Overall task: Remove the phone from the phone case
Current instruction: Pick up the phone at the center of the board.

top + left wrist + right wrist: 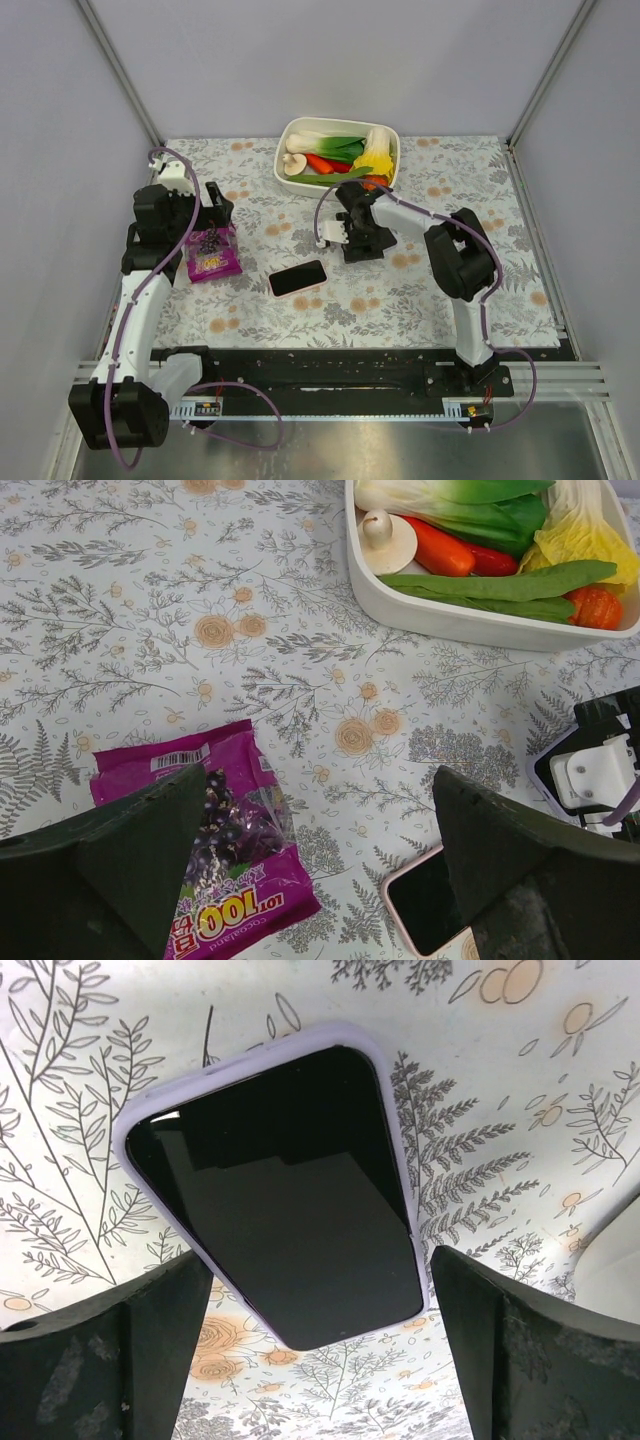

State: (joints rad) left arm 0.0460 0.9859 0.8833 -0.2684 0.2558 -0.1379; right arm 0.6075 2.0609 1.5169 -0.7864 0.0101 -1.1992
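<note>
1. reaching step: right jaws spread, empty, over the lavender-cased phone (280,1200) lying just nearside of the vegetable tub (281,158).
2. left jaws spread too, left of the tub.
3. next likely: pinch the case edges.

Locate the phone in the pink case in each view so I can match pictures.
Top external: pink-cased phone mid-table, right of the purple snack bag.
Left wrist: the phone at the bottom edge, partly behind a claw finger.
Right wrist: absent; only a lilac-cased phone shows.
Shared landmark: the snack bag, left of the phone in both.
</note>
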